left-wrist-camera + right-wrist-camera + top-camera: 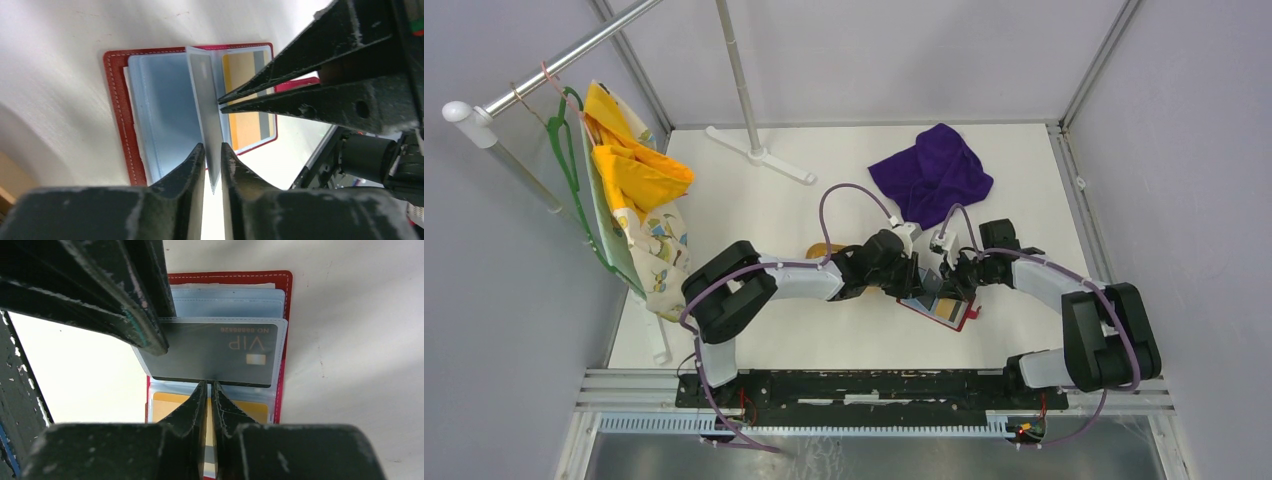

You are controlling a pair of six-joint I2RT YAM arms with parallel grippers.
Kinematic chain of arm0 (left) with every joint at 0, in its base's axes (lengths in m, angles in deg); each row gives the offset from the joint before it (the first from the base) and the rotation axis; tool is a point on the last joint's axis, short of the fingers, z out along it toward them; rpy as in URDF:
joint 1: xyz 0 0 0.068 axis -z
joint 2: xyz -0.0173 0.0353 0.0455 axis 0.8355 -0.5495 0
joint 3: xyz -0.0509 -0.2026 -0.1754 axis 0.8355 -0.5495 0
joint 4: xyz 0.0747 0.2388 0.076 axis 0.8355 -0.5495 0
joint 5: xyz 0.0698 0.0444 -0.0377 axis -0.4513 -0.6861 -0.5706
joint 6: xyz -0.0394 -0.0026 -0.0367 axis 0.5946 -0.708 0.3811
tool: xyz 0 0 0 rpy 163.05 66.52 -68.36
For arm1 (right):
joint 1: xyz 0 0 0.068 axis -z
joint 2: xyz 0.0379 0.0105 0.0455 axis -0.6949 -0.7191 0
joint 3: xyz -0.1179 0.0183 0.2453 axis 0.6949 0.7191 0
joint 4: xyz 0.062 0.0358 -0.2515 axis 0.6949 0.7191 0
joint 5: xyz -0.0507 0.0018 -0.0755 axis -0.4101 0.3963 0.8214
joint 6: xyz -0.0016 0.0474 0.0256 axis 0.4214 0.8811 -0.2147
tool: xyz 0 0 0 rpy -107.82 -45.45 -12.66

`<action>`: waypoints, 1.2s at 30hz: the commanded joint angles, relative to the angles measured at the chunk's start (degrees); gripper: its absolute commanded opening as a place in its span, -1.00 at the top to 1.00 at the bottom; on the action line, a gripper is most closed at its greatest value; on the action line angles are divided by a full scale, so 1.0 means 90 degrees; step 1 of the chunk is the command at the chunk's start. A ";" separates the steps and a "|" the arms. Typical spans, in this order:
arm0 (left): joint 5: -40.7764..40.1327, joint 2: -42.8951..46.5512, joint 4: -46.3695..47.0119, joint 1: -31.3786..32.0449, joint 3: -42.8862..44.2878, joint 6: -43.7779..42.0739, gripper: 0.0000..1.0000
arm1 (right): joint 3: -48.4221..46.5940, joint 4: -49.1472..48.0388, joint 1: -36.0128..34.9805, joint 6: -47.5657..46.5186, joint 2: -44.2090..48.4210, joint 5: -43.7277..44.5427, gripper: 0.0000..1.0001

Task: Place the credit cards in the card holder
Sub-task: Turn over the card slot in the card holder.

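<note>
Above the card holder (117, 100), left gripper (213, 152) jaws pinching upright grey card (210, 352), right gripper (208, 387) jaws closed, empty, at its edge.

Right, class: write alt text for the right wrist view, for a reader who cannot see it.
The right gripper is closed, empty, at the bottom edge of an upright clear sleeve holding a grey VIP card, over the open red card holder on a white table. The left gripper straddles the sleeve's left edge; an orange card lies below.
</note>
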 commanded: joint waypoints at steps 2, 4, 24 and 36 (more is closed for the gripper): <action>-0.0441 -0.0027 -0.0195 0.0042 0.0335 -0.0382 0.63 | -0.0480 0.0520 0.0014 -0.0456 0.0326 0.0084 0.74; -0.0547 0.0019 -0.0311 0.0075 0.0388 -0.0448 0.67 | -0.0514 0.0629 0.0112 -0.0551 0.0479 0.0110 0.74; 0.0164 0.0011 0.0063 0.0325 0.0533 -0.0346 0.36 | -0.0411 0.0558 0.0650 -0.0352 0.0606 0.0288 0.68; 0.0750 -0.0271 0.0657 0.0506 0.0606 -0.0166 0.17 | -0.0414 0.0526 0.1123 -0.0271 0.0933 0.0381 0.67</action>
